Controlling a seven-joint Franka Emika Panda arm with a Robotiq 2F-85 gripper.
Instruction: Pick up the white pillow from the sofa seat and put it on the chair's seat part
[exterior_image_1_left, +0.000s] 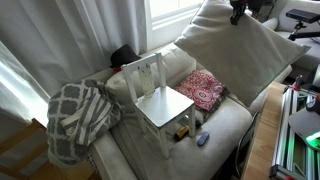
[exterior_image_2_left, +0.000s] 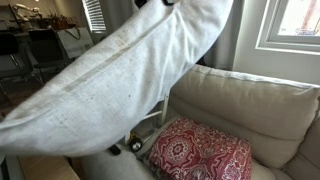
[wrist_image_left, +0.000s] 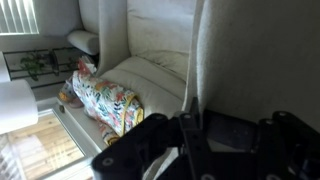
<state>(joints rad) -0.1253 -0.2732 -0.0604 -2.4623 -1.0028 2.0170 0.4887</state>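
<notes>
**Gripper (exterior_image_1_left: 238, 13) lifts the white pillow (exterior_image_1_left: 235, 50) above the sofa (exterior_image_1_left: 225, 122), jaws pinched shut on its top edge.**

Held by that single pinch, the pillow hangs slack and tilted, its lower edge apart from the red patterned cushion (exterior_image_2_left: 200, 150) below. The white chair (exterior_image_1_left: 163, 104) stands on the sofa seat between that cushion and a lattice-pattern blanket (exterior_image_1_left: 75, 115). Its flat seat is bare. The slat back closes one side, and the pillow looks wider than the seat, so it will likely overhang the open edges.
</notes>
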